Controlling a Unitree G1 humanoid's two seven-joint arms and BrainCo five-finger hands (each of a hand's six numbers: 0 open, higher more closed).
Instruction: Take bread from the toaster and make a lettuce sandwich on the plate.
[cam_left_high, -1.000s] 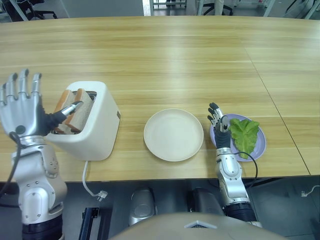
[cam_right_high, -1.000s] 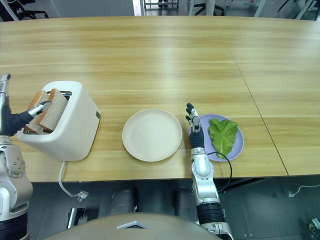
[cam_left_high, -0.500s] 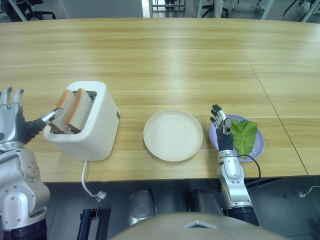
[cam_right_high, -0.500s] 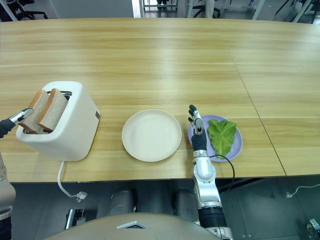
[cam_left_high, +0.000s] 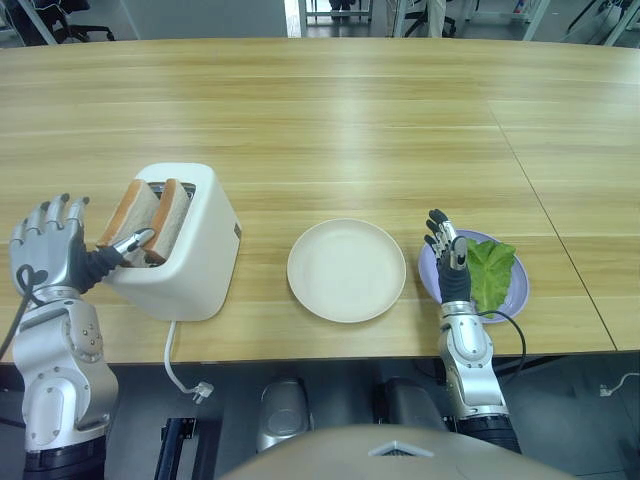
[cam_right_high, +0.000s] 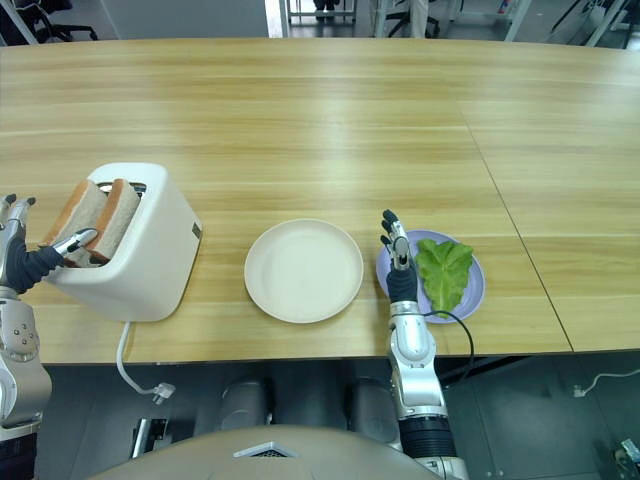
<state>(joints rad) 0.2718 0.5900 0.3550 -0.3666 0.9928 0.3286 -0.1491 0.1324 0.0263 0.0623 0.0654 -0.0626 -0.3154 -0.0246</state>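
Fingers of the left hand are pointing away, spread and level, beside the toaster, holding nothing. The thumb is pointing at the bread and seems to be touching the near slice, though the contact is hard to judge. Two slices are sitting in the toaster with their long axis upright, leaning left toward that hand. The right hand is hovering above the table, fingers straight and pointing away, empty. It is hovering over the left rim of the dish. The lettuce is lying in the dish with its length running away from the robot. The plate is sitting between toaster and dish. The left eye view is giving the whole back of the left hand, while the right eye view is cutting it at the frame's edge. The right eye view is opening a strip of dish between right hand and lettuce, which are overlapping in the left eye view.
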